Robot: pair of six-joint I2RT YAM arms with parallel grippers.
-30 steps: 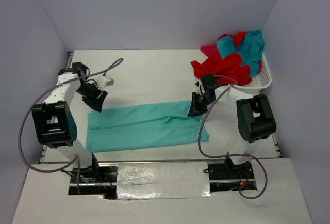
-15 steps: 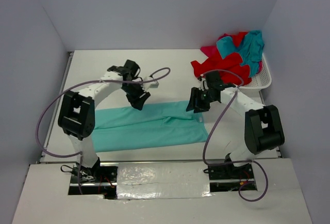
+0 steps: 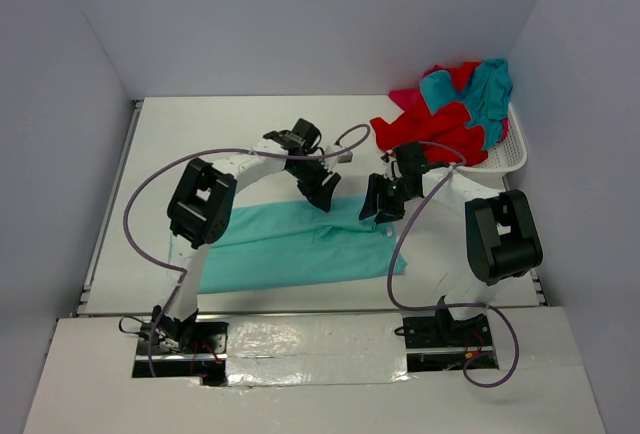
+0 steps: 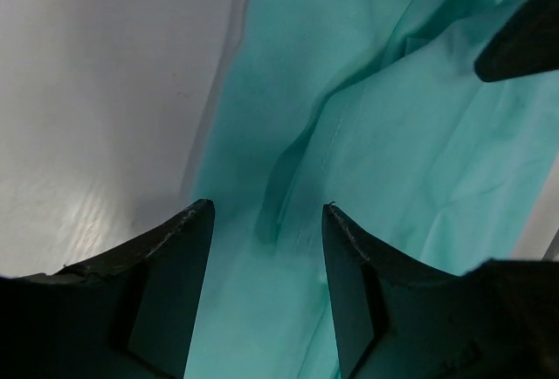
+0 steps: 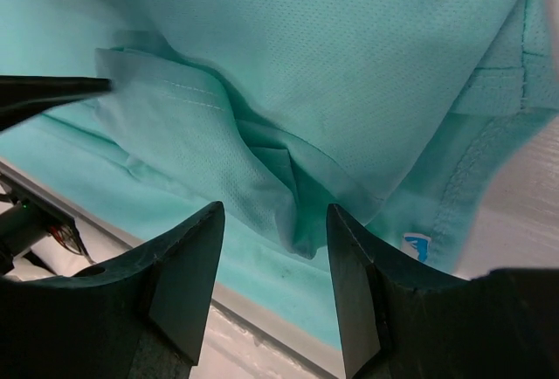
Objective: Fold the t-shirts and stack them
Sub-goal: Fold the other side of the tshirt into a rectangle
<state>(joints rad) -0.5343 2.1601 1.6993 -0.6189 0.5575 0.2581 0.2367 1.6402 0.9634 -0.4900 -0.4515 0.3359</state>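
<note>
Teal t-shirt [image 3: 290, 249] flat on table [image 3: 200, 134]; left claw [image 3: 324, 198], right claw [image 3: 379, 208] both spread just above it

One camera sits high behind the arms [image 3: 245, 166] and looks down on the whole counter [image 3: 220, 124]. Each wrist camera looks down from very close, past its own fingers [image 4: 170, 257], at the same teal shirt [image 3: 290, 249].

Left end effector [image 3: 323, 195], right end effector [image 3: 381, 207] close together, angled down, jaws apart, empty.
</note>
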